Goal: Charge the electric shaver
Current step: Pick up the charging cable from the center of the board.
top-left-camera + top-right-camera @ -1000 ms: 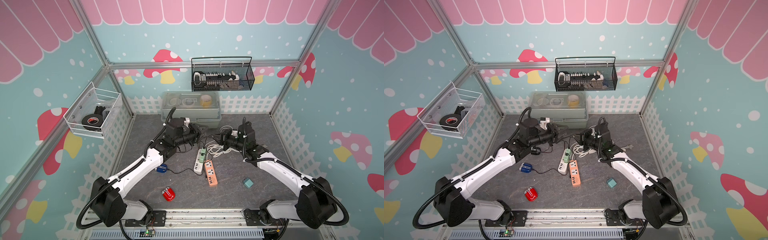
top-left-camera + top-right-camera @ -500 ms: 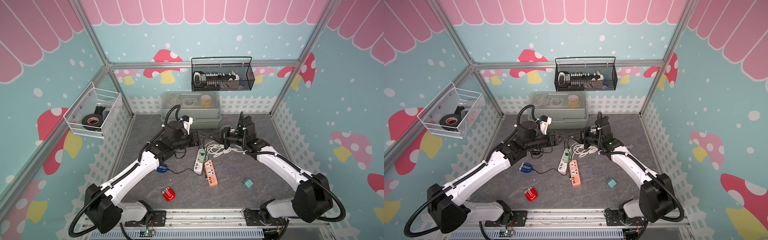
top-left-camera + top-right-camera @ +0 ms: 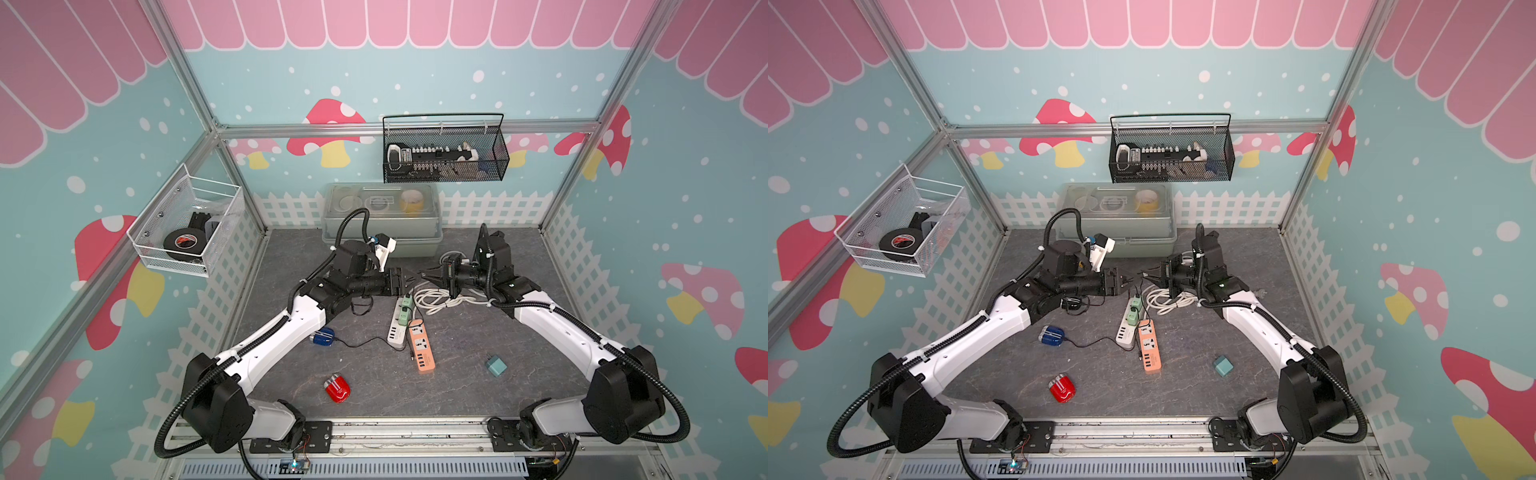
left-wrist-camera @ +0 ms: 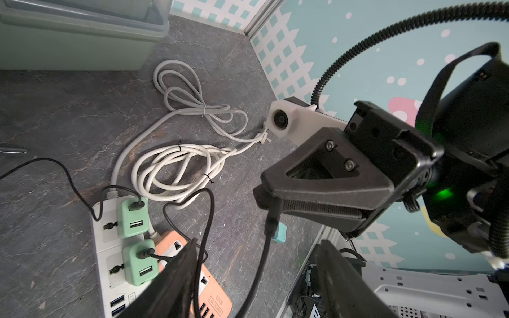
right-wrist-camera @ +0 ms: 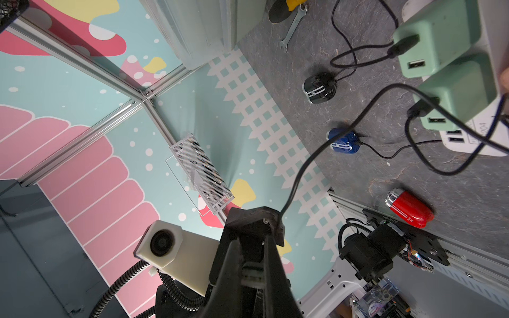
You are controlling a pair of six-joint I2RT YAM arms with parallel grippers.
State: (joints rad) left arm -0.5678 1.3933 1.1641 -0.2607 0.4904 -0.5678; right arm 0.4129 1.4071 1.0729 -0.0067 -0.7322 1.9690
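A red shaver (image 3: 337, 388) (image 5: 407, 209) lies alone near the front edge with no cable in it. A blue shaver (image 3: 323, 337) has a black cable plugged in, and a black shaver (image 5: 319, 88) lies by my left arm. In mid-air above the power strips, my right gripper (image 3: 428, 276) (image 5: 264, 228) is shut on the plug end of a black cable (image 4: 272, 217). My left gripper (image 3: 405, 280) (image 4: 256, 283) faces it, open, and the cable hangs loose between its fingers (image 4: 176, 280).
A white power strip (image 3: 399, 328) carries two green adapters (image 4: 132, 217), and an orange strip (image 3: 422, 349) lies beside it. Coiled white cords (image 3: 436, 297) lie under the right gripper. A teal cube (image 3: 496, 366) sits front right, and a grey lidded box (image 3: 380, 220) stands at the back.
My left jaws have opened and let go of the black cable. The right gripper has turned and come closer to the left one, still shut on the plug.
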